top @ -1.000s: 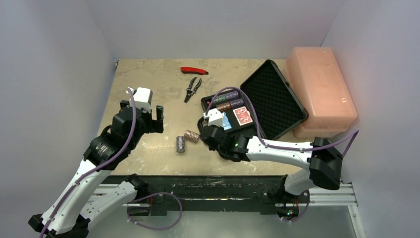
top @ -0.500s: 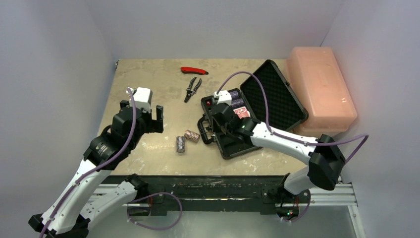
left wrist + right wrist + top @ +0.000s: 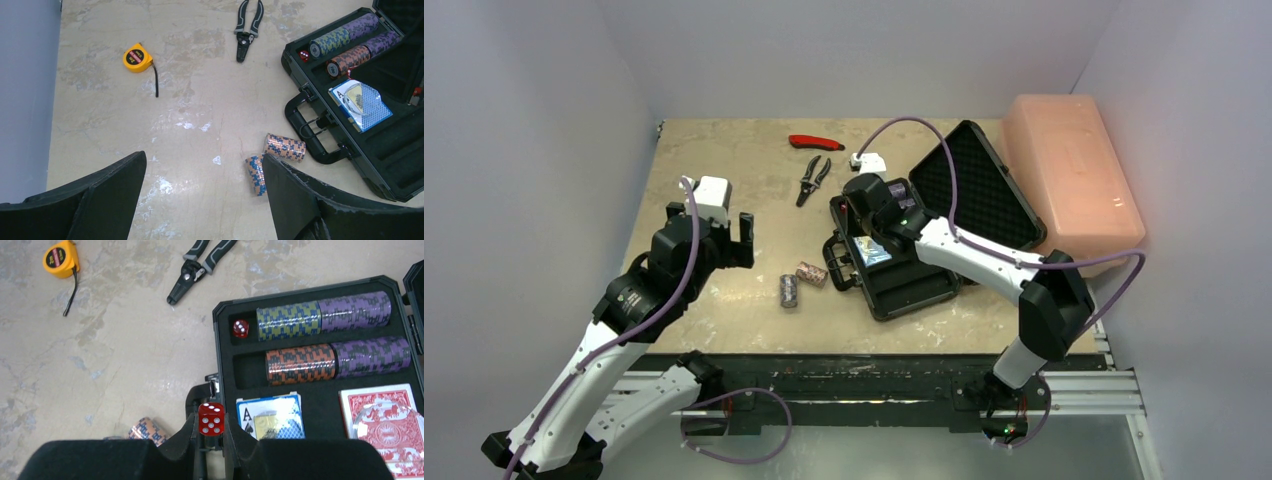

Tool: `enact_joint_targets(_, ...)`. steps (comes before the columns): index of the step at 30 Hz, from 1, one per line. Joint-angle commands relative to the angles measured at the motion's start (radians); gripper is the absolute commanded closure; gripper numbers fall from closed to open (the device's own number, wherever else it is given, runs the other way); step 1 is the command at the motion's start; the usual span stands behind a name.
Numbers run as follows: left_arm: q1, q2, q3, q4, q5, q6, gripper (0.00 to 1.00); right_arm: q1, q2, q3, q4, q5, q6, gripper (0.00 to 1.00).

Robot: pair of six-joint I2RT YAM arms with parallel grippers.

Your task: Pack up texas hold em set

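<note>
The black briefcase lies open, lid leaning back. Inside are chip stacks, green, orange and two purple, a blue deck, a red deck and a red die in the corner pocket. My right gripper is shut on a second red die, held above the case's handle side; it is hidden in the top view. Two loose orange-blue chip stacks lie on the table left of the handle. My left gripper is open and empty, above the table left of them.
Black pliers and a red-handled tool lie at the back. A yellow tape measure lies at the far left. A large pink box stands behind the case on the right. Walls close in on both sides.
My right gripper has moved from the case's near-left corner toward the back, over the case's left side, with the die in it. The left arm has not moved.
</note>
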Motion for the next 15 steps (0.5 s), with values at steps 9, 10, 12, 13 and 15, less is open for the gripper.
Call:
enact_joint_targets(9,0.005,-0.012,0.001,0.016,-0.018,0.022,0.14,-0.089,0.113,0.152,-0.036,-0.034,-0.015,1.0)
enact_joint_targets(10,0.006,-0.012,0.002,0.015,-0.018,0.022,0.14,-0.094,0.124,0.16,-0.037,-0.041,-0.015,1.0)
enact_joint_targets(12,0.005,-0.012,0.003,0.015,-0.018,0.022,0.14,-0.102,0.144,0.174,-0.039,-0.053,-0.017,1.0)
enact_joint_targets(13,0.005,-0.012,0.002,0.014,-0.017,0.022,0.14,-0.104,0.153,0.18,-0.039,-0.055,-0.018,1.0)
enact_joint_targets(15,0.005,-0.012,0.003,0.015,-0.018,0.022,0.14,-0.106,0.17,0.189,-0.039,-0.06,-0.02,1.0)
